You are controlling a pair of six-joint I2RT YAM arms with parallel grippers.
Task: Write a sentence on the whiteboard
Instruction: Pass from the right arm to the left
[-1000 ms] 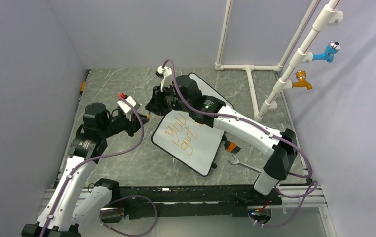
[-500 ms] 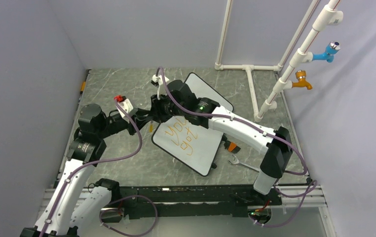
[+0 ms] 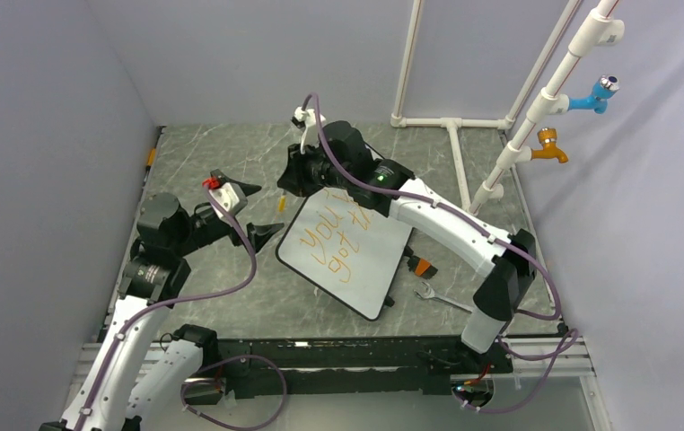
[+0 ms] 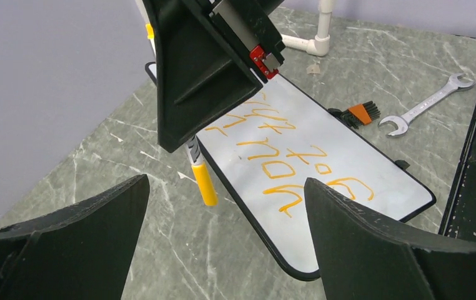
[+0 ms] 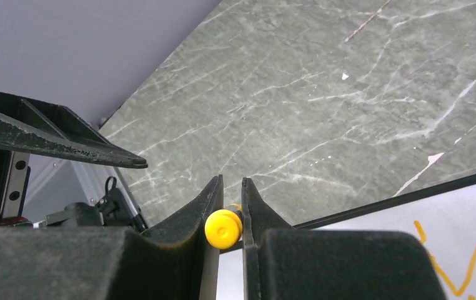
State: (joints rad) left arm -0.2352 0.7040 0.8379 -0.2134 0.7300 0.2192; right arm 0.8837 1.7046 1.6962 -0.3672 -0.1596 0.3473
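Gripping yellow marker (image 5: 223,229), right tool (image 5: 232,187) overhangs the whiteboard (image 3: 370,280) edge.

Left of the whiteboard (image 3: 356,269) the bench (image 3: 302,305) is open; off its right edge lie a wrench (image 3: 440,297) and a small orange tool (image 3: 420,266).

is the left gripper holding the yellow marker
No, the left gripper stands wide open and empty, while the yellow cylindrical plastic marker sits clamped in the right gripper.

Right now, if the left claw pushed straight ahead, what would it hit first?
Probably the yellow marker hanging from the right claw, just before the whiteboard edge. Depth is hard to judge here.
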